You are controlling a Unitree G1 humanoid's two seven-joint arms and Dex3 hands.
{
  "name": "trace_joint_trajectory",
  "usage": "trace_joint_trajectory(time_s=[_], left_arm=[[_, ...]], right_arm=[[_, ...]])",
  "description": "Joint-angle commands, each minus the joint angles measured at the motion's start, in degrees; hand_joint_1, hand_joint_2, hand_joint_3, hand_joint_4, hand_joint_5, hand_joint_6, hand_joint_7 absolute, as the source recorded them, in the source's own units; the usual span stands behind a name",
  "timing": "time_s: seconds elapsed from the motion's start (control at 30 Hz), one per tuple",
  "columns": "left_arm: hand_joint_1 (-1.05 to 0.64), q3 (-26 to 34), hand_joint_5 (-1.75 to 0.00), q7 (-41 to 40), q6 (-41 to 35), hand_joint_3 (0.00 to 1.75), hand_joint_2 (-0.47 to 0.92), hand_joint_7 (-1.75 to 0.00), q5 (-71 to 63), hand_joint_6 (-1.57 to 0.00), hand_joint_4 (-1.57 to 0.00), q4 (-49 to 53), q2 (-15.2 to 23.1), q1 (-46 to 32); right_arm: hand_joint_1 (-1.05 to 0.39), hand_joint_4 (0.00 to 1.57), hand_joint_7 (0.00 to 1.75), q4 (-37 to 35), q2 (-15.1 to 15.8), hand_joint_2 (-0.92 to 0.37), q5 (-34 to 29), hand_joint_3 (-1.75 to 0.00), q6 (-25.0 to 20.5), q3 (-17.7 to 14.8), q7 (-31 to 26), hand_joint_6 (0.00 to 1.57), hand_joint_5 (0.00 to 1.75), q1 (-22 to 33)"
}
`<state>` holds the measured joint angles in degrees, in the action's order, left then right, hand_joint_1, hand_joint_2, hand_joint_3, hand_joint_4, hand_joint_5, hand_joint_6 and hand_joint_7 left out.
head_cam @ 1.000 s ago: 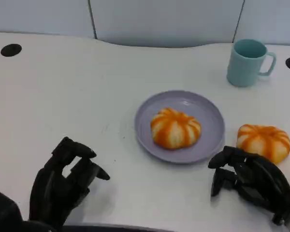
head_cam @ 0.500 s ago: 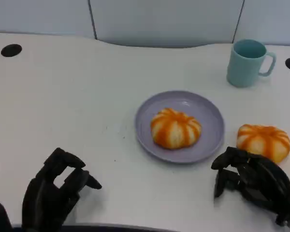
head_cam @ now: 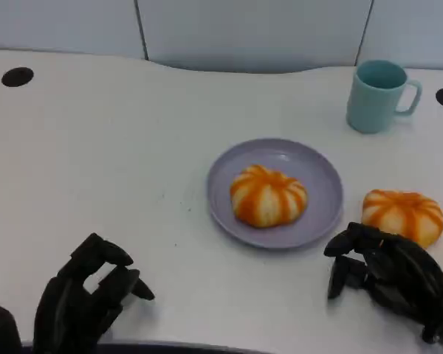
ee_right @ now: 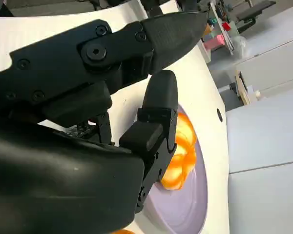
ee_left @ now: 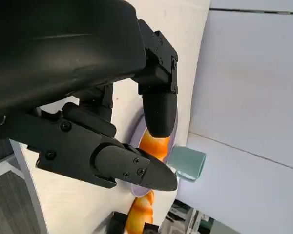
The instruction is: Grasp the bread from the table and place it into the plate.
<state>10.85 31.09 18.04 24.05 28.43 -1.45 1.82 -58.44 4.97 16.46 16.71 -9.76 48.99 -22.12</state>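
One bread sat in the plate; the other bread lay on the surface just right of it. It looked soft and light, best cupped around its sides. The right hand hovered near it, fingers curled, holding nothing; the left hand likewise.

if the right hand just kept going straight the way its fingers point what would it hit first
Probably the plate rim: the right hand has its fingers aimed up-left toward the plate's near right edge, with bare table between. The bread on the table sits just beside that line; depth is unclear.

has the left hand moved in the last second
Yes. The left hand has drawn back toward the table's near edge, farther from the plate.
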Motion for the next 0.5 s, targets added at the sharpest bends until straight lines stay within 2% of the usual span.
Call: trace_joint_trajectory(time_s=[0.03,0.17,0.5], left_arm=[[-0.64,0.82,-1.75,1.13,1.46,0.03,0.91,-1.75,-0.48,-0.37,-0.52,1.86,1.42,0.71],[-0.64,1.26,-1.75,0.99,1.47,0.02,0.91,-1.75,-0.21,-0.37,-0.53,2.25,1.21,1.15],[-0.65,1.66,-1.75,0.28,0.74,0.01,0.9,-1.75,-0.4,-0.38,-0.53,2.02,0.99,1.42]], right_arm=[[-0.51,0.6,1.02,-1.29,0.61,-0.92,-1.16,-0.12,-1.24,0.17,-1.32,0.74,1.61,1.68],[-0.51,0.58,1.06,0.16,0.66,-0.92,-1.04,-0.13,-3.22,0.38,-1.79,0.72,1.67,1.85],[-0.52,0.57,1.06,-1.31,0.5,-0.92,-1.3,-0.12,-0.74,0.16,-2.05,0.73,1.62,1.81]])
